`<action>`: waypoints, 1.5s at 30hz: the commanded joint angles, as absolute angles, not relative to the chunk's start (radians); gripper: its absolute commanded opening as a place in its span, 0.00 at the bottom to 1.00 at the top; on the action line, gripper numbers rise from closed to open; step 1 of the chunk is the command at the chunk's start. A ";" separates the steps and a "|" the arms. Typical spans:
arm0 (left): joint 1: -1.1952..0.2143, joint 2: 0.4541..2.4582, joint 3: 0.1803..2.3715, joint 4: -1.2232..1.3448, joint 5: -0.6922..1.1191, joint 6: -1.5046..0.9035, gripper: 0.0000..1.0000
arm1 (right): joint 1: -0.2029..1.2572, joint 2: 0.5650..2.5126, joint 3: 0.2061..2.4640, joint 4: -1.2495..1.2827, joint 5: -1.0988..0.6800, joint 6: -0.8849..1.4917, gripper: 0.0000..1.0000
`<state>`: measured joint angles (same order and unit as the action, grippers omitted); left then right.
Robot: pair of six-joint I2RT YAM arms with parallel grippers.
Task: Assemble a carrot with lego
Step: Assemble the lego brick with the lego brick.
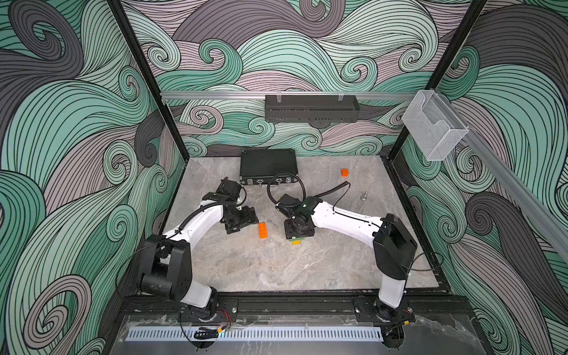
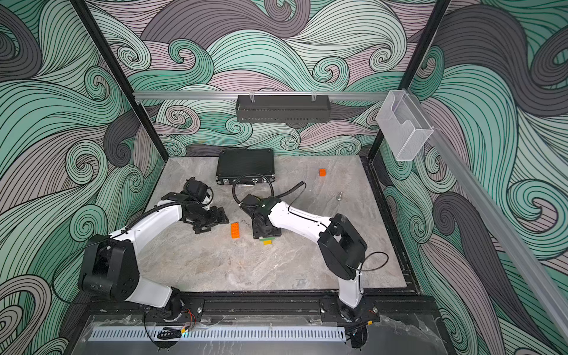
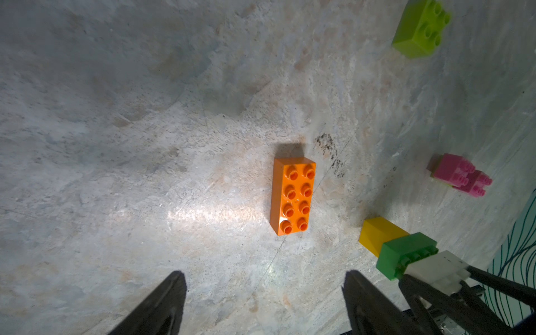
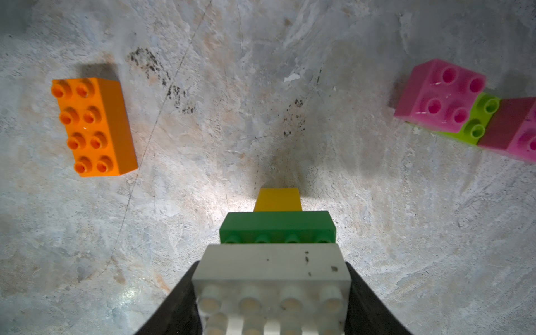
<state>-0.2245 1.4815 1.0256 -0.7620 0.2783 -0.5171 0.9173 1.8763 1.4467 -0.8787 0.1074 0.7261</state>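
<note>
Left gripper (image 3: 264,275): jaws spread wide, empty.
Oblong orange studded plastic brick (image 3: 293,195): flat on grey stone-look table (image 3: 116,145), studs up, just ahead of left jaws, long axis in line with reach. Left arm nearer, free.
Right gripper (image 4: 272,264): pinching white end of yellow-green-white carrot stack (image 4: 277,226), right of orange brick, yellow tip pointing away.

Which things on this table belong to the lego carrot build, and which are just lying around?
For the job: yellow-green-white stack in the right gripper; orange oblong brick; pink bricks on a lime brick; lime square brick.
Lying about: black briefcase; small metal knob; lone orange cube.
</note>
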 commanded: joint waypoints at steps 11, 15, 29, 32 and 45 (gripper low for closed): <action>-0.217 1.472 1.022 -0.762 0.287 -0.520 0.86 | 0.923 1.897 1.456 -0.885 0.108 0.728 0.45; -0.218 1.468 1.024 -0.763 0.285 -0.520 0.86 | 0.920 1.898 1.462 -0.885 0.097 0.738 0.46; -0.216 1.466 1.029 -0.766 0.285 -0.520 0.86 | 0.892 1.932 1.467 -0.879 0.041 0.751 0.49; -0.216 1.465 1.030 -0.767 0.285 -0.519 0.86 | 0.893 1.916 1.466 -0.881 0.046 0.749 0.49; -0.215 1.463 1.032 -0.767 0.283 -0.517 0.86 | 0.910 1.909 1.523 -0.924 0.109 0.749 0.51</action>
